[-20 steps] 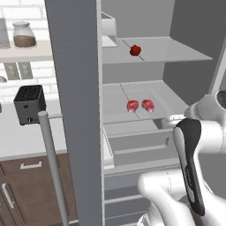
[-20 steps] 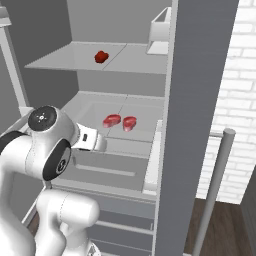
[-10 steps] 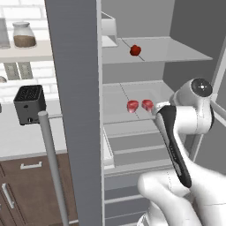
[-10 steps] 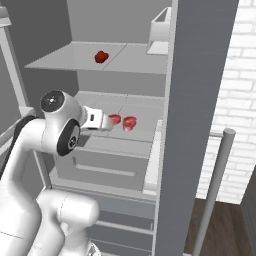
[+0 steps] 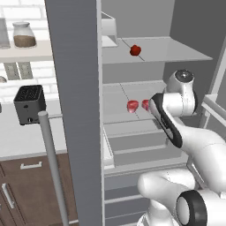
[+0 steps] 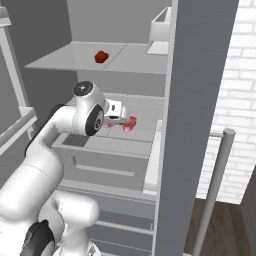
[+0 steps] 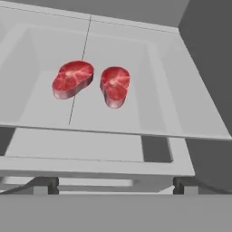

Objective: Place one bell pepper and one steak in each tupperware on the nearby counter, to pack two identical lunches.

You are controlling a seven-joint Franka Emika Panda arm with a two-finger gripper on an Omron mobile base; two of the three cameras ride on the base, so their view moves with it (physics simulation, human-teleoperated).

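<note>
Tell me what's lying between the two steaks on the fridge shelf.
Nothing: in the hand view a bare strip of shelf separates the left steak from the right steak; they lie close but apart.

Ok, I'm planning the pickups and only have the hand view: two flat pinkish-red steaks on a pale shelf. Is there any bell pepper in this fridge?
Observer: Yes, one small glossy red bell pepper sits on the shelf above the steaks.
Operator: Anything else up there?
Observer: A white open-topped box is on the inside of the fridge door, apart from the pepper.
Operator: And outside the fridge?
Observer: A black toaster stands on the counter to the left, beyond the grey fridge door.
</note>
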